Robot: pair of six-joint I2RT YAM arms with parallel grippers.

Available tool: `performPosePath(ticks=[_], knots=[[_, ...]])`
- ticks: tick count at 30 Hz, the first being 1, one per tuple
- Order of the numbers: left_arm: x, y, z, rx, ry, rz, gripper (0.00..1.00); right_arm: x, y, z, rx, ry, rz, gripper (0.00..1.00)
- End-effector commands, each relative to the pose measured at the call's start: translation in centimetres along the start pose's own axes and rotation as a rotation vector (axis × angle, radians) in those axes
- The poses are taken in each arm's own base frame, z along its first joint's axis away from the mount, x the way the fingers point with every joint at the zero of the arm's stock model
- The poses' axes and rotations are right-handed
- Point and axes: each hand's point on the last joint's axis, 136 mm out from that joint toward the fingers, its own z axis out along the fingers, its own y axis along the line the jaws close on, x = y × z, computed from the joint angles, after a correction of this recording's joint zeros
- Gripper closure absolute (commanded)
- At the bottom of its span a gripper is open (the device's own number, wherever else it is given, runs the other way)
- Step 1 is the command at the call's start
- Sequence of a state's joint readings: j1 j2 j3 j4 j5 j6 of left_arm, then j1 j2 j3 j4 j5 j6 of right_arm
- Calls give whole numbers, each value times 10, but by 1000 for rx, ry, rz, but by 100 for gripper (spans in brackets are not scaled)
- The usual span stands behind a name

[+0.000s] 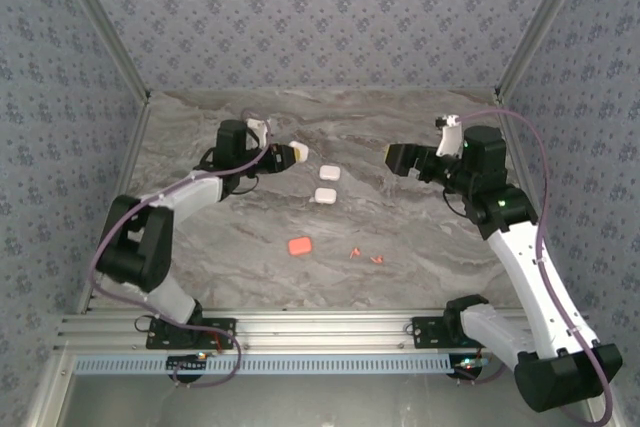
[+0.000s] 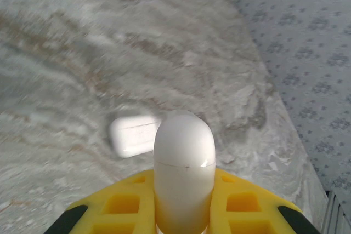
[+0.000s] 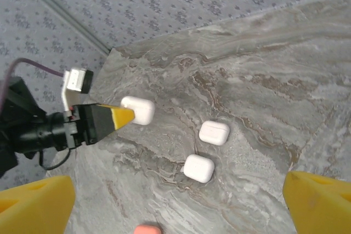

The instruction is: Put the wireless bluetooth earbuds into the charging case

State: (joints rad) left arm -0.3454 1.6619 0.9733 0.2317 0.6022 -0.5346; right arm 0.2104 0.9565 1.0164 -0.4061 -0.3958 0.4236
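1. Top external view: the left gripper [image 1: 288, 154] is clenched on a white charging case [image 1: 295, 153] toward the far side of the marble table [image 1: 430, 247]. The right gripper [image 1: 392, 158] faces it with jaws spread and nothing between them. Two spare white cases [image 1: 330, 174] lie between the grippers. The red case [image 1: 299, 246] and the red earbuds [image 1: 353, 252] sit nearer the bases, well apart from the held case.
2. Left wrist view: the case juts out past the yellow fingers [image 2: 129, 204], with its lid seam just clear of them (handy, since the lid looks free to swing). The table behind is blurred.
3. Right wrist view: the held case is just ahead. I judge the case is being lowered to the table to be let go. Keep the squeeze below the seam and carry the case down to the table by the two spare white cases, then release it.
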Motion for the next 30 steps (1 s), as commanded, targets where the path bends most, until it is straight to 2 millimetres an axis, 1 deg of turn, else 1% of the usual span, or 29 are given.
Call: performPosePath(ticks=[1, 4, 8, 10, 13, 17, 21, 24, 27, 30], knots=[[5, 8, 16, 34, 66, -88, 100, -3, -2, -1, -34, -35, 93, 0], [9, 21, 32, 33, 86, -126, 100, 3, -9, 0, -14, -15, 106, 0], [15, 37, 48, 13, 117, -167, 100, 8, -15, 1, 11, 3, 106, 0], [18, 45, 55, 5, 127, -194, 95, 9, -16, 0, 17, 8, 99, 0], [24, 56, 63, -10, 137, -218, 90, 11, -16, 0, 19, 17, 90, 0], [30, 66, 69, -25, 146, -237, 82, 13, -16, 0, 19, 30, 73, 0], [33, 75, 69, -66, 147, -227, 67, 15, -15, -1, 19, 45, 51, 0], [32, 80, 65, -98, 150, -215, 61, 19, -13, -2, 22, 71, 9, 0], [27, 86, 56, -130, 137, -204, 56, 26, -11, -1, 39, 105, -56, 0], [16, 87, 41, -157, 110, -179, 51, 33, -6, 1, 48, 141, -154, 0]])
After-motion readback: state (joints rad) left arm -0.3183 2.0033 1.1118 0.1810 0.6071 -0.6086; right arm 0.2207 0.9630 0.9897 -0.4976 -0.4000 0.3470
